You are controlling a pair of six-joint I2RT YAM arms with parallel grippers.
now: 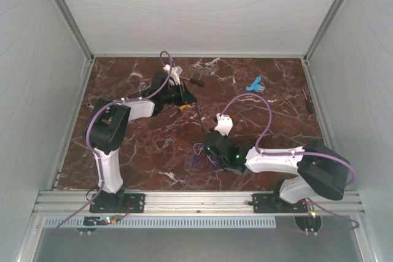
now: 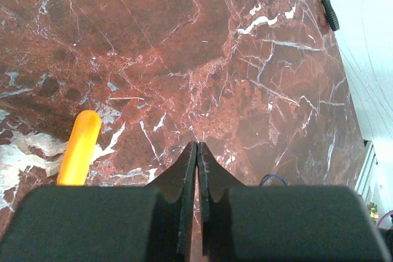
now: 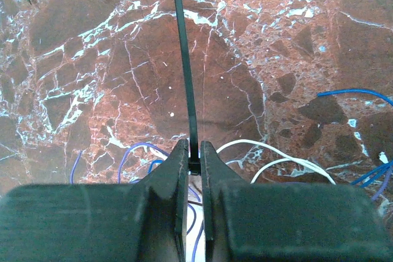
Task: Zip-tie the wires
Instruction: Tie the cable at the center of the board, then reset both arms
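The wires (image 3: pixel 142 153) are thin blue and white loops lying on the marble table under and around my right gripper (image 3: pixel 194 146); they also show in the top view (image 1: pixel 198 152). My right gripper is shut on the head end of a black zip tie (image 3: pixel 185 59), whose strip runs straight away from the fingertips across the table. In the top view the right gripper (image 1: pixel 209 143) sits over the tangle at mid-table. My left gripper (image 2: pixel 196 146) is shut on the free end of the zip tie, low over bare marble near the back centre (image 1: pixel 185 98), apart from the wires.
An orange screwdriver handle (image 2: pixel 80 148) lies just left of my left gripper. A black-handled screwdriver (image 1: pixel 196 81) lies behind it. A blue object (image 1: pixel 253 84) sits at the back right, and another black screwdriver (image 1: pixel 309 101) near the right wall.
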